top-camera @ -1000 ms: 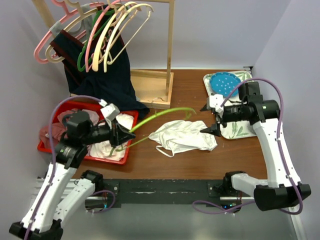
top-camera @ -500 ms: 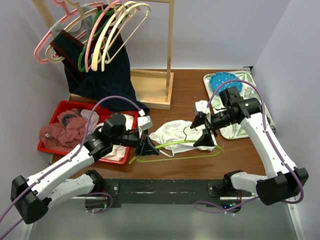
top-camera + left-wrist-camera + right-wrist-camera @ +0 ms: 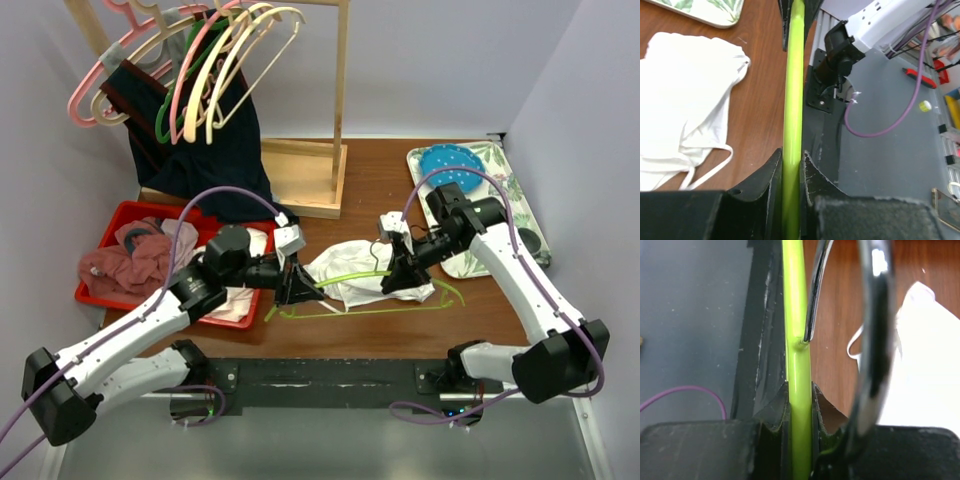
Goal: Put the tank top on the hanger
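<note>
- Left pincer [image 3: 300,287]: black two-finger tool, clamped on one end of the hanger; in its wrist view the rod sits tight between both pads. Grip unchanged over the last second.
- Right pincer [image 3: 397,276]: black two-finger tool, a second ago standing apart over by the tray, now brought in and clamped on the hanger near its hook. Its wrist view shows the rod pinched between the pads, the hook's metal wire curving alongside.
- Thin lime yellow-green plastic hanger [image 3: 350,311]: smooth, glossy, slender rod with a shiny wire hook at the top. A second ago it was carried aloft by the left arm alone; now it lies low across the near part of the tabletop, held at two places, one arm overlapping the tank top.
- Small white sleeveless tank top [image 3: 362,267]: thin, soft, rumpled fabric with narrow straps, lying crumpled on the tabletop between the two pincers. Not yet on the hanger.
- Meaning for the task, as a judgement: the hanger is now steadied by both arms beside the garment; threading it through an opening is still to come.
- Brown wooden tabletop [image 3: 400,195]: smooth, grained.
- Red plastic bin [image 3: 120,215]: rectangular, holding pink-red cloth.
- Leaf-patterned tray [image 3: 505,165]: far right.
- Wooden rack [image 3: 340,90]: far side, carrying cream, pink and green hangers and a dark navy garment.
</note>
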